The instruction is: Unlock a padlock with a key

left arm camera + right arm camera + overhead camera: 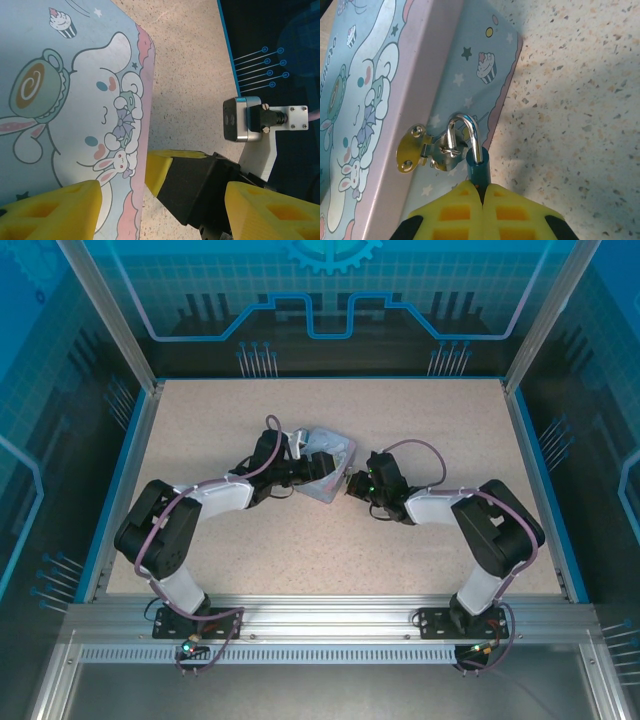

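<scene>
The right pincer (482,197) was closed tight at the lower end of the padlock (477,170), which hung on the front wall of the tin (380,100) with its shackle (470,130) through the brassy hasp (415,150); whether the key sat between the fingers (455,212) I could not tell. The left pincer (157,192) stood wide, one finger over the tin's printed lid. The padlock looked tiny, light, stiff and smooth, free to swing on the hasp, so I judged its short teal body the place to hold it, not the thin silvery shackle.
</scene>
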`<control>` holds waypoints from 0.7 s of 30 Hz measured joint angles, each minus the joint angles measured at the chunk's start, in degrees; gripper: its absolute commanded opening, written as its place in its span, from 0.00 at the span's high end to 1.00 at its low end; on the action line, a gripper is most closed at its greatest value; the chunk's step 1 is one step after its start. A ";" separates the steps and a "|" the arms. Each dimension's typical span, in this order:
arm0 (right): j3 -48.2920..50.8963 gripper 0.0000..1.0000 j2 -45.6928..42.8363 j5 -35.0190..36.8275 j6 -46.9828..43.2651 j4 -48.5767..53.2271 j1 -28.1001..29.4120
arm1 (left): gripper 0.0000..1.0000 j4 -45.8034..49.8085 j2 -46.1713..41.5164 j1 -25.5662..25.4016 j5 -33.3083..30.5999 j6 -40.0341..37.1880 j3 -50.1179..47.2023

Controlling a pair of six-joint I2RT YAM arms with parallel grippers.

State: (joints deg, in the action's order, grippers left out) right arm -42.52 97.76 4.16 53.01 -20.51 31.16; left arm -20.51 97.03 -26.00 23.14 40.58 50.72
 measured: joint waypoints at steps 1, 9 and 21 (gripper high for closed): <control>0.00 1.00 0.00 0.11 -0.46 -0.07 -0.11 | 0.32 0.00 -0.02 -0.02 0.00 0.00 0.00; -0.07 1.00 0.00 2.45 -4.00 -1.01 -2.60 | 0.30 -0.20 -0.02 -0.17 0.04 0.00 0.00; -0.24 1.00 -7.15 2.40 -10.75 6.32 -4.72 | 0.29 1.40 -0.20 4.61 1.86 -1.14 0.33</control>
State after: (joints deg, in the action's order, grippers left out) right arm -42.76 90.61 6.57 42.26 -14.20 26.44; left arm -19.11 96.84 -21.39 24.99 39.44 51.05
